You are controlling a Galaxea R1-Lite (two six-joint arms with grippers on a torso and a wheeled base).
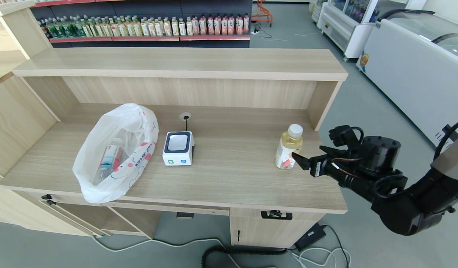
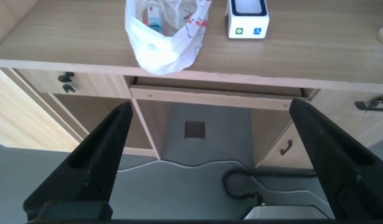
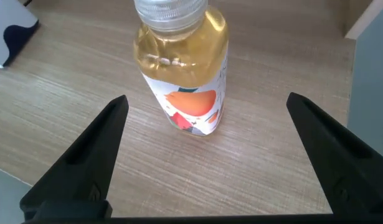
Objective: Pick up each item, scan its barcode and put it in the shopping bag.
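Upright, the bottle (image 1: 288, 149) stands just before the right claw (image 1: 306, 150); jaws spread.

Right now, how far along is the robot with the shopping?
Done: one bottle lies in the bag. In hand: the right claw is open right by the juice on the counter, not gripping it. Left: grasp the juice, pass it by the scanner, bag it.

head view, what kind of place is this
Most likely a shop checkout: drink shelves behind the counter, freezers to the right, and a scanner beside a shopping bag on it.
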